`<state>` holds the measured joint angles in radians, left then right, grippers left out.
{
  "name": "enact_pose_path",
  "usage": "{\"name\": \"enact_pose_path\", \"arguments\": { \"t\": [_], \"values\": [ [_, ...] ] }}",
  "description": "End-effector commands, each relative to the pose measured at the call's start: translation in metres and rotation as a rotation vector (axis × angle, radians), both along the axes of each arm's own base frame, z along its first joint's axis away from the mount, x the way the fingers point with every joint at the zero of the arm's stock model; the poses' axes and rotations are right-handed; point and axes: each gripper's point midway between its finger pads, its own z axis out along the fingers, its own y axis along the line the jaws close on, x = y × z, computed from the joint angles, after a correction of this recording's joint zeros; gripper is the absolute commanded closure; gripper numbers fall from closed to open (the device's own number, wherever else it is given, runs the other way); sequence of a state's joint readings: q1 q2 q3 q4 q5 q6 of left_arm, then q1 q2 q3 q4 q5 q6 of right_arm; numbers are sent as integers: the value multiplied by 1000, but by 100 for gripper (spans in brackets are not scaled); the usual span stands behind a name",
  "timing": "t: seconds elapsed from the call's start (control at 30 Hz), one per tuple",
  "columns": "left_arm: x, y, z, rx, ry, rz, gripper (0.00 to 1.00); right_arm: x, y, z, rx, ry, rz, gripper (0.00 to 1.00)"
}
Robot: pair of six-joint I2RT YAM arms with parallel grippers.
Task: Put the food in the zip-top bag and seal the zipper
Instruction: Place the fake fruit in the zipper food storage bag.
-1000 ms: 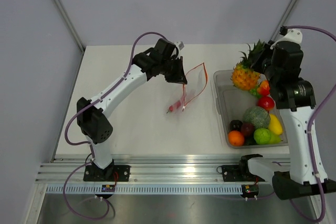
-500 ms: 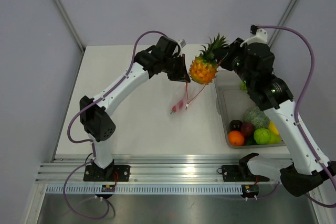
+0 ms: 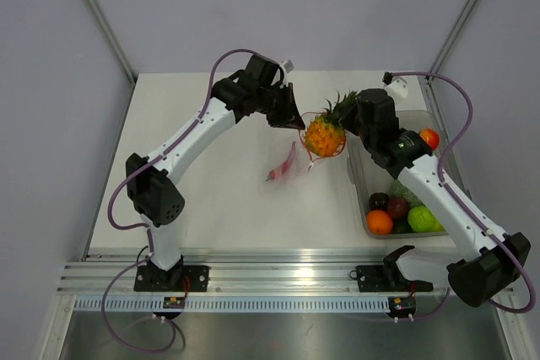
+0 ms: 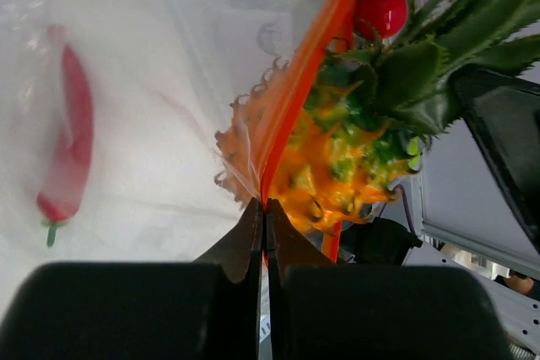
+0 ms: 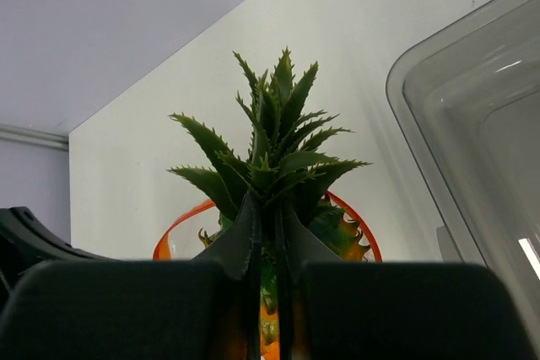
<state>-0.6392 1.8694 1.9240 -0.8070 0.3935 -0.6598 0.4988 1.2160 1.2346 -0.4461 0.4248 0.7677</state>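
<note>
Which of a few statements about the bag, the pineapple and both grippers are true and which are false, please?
1. The left gripper pinches the zipper of the zip-top bag. True.
2. The right gripper grips the pineapple by its body. False: it grips the leaves.
3. The zip-top bag is empty. False: a red pepper lies inside.
4. The zipper loops around the pineapple. True.
5. The bin holds no food. False: several pieces lie in it.
</note>
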Motion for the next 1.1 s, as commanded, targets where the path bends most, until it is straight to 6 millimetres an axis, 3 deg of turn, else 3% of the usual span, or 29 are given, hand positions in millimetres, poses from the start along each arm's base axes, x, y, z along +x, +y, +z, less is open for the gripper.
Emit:
{"name": "enact_pose_path", "arguments": {
  "t": [0.0, 0.33, 0.6, 0.63, 0.73, 0.97, 1.07],
  "values": [
    [-2, -11, 50, -148, -60, -31, 100, 7, -7, 12, 29, -58, -92, 100],
    [-1, -17, 44, -170, -29, -38, 100, 3, 31, 7, 6, -29, -75, 100],
    [5, -11, 44, -182, -35, -20, 100, -4, 50, -31, 128, 58, -42, 100],
    [7, -11, 40, -180, -31, -20, 100, -9, 56, -43, 149, 88, -16, 100],
    [7, -8, 29, -161, -20, -24, 100, -14, 62, -40, 215, 86, 7, 100],
    [5, -4, 22, -143, -34, -54, 100, -29, 79, -66, 130, 169, 160, 100],
    [4, -2, 22, -142, -39, -67, 100, -40, 84, -71, 48, 211, 273, 87]
  ]
}}
